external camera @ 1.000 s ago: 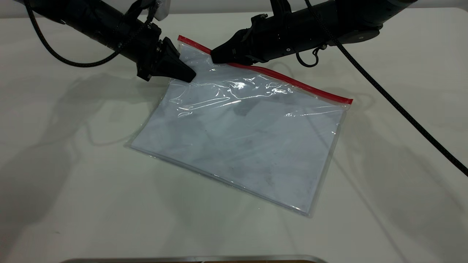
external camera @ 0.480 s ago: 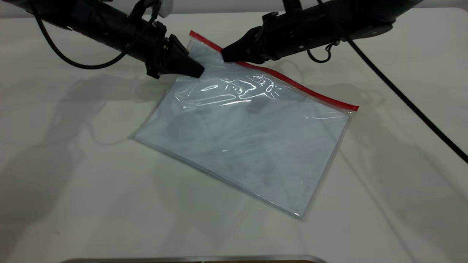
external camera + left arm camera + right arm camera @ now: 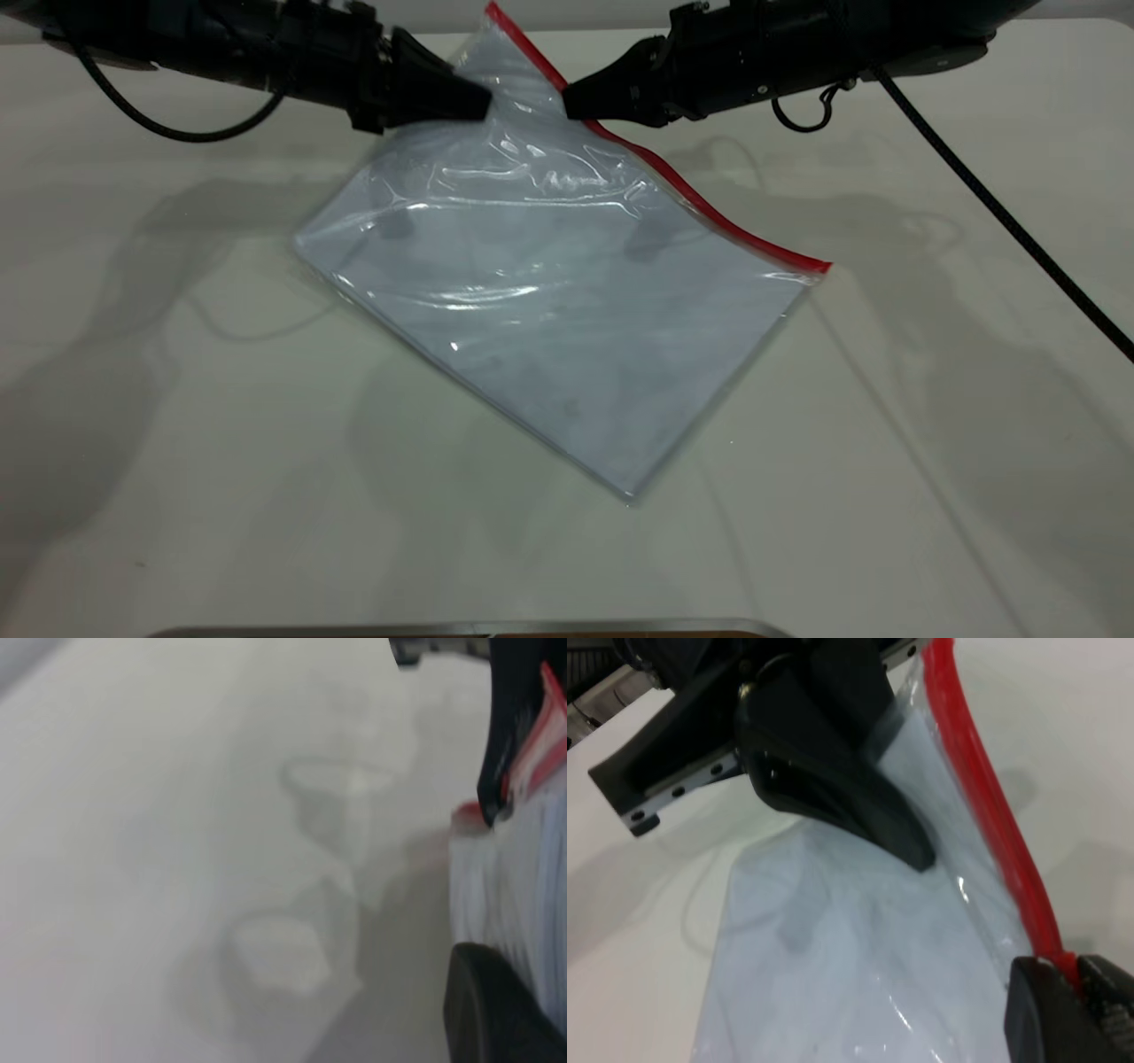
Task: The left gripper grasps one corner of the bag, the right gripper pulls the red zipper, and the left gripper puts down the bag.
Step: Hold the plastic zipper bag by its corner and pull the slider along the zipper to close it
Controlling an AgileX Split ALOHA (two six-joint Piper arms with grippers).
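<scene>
The bag (image 3: 567,301), a clear pouch with white paper inside, hangs tilted, its far corner raised and its near corner low over the table. My left gripper (image 3: 474,102) is shut on the bag's upper corner area. My right gripper (image 3: 576,102) is shut on the red zipper (image 3: 700,204) close to that raised corner. In the right wrist view the red zipper (image 3: 992,824) runs between my right gripper's jaws (image 3: 1074,973), and the left gripper (image 3: 833,788) clamps the bag (image 3: 859,966) beside it. In the left wrist view the bag (image 3: 518,895) and red zipper (image 3: 545,740) show at the edge.
The white table (image 3: 177,443) spreads on all sides of the bag. A grey metal edge (image 3: 469,629) lies at the table's near side. The right arm's black cable (image 3: 1001,213) trails across the table at the right.
Both grippers have risen and moved toward the far side, lifting the bag's zipper corner. The bag has swung steeper and its near corner has shifted left.
</scene>
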